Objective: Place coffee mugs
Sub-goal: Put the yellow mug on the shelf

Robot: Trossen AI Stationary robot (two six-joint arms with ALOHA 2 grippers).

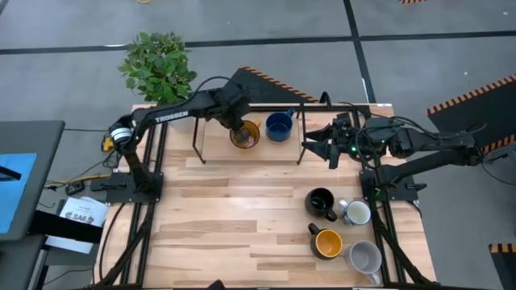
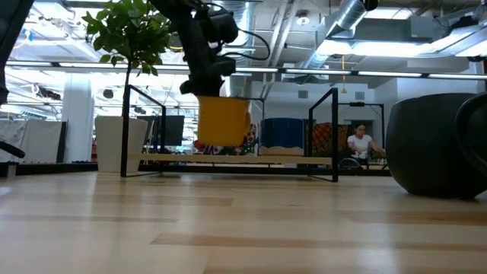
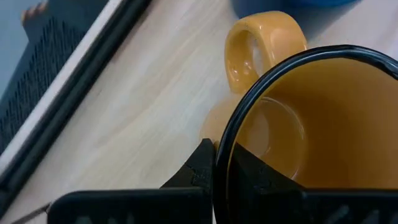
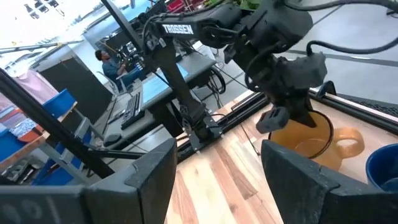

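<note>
High view first: we've got the left gripper [image 1: 242, 129] at the back of the table, over the black rack's shelf board, with its fingers pinched together on the rim of a yellow mug [image 1: 245, 134]. The blue mug [image 1: 279, 126] sits just beside it. The right gripper [image 1: 322, 146] hovers near the rack's right end, jaws wide apart and holding nothing. The other four mugs bunch up at the front right: the black mug [image 1: 321, 202], the marked white mug [image 1: 355, 213], the second yellow mug [image 1: 327, 242] and the grey-white mug [image 1: 365, 258].

Low view: the held yellow mug [image 2: 223, 120] hangs clear of the shelf board [image 2: 228, 158] of the rack, so we'd say it's mid-placement, not yet set down.

Left wrist view: one finger [image 3: 249, 177] is inside the cup, the other outside, clamped on the wall.

Right wrist view: same grip seen from across, handle pointing toward the blue mug [image 4: 382, 167].

Our guess at what's next: lower it straight down without bumping the blue one, then release.
</note>
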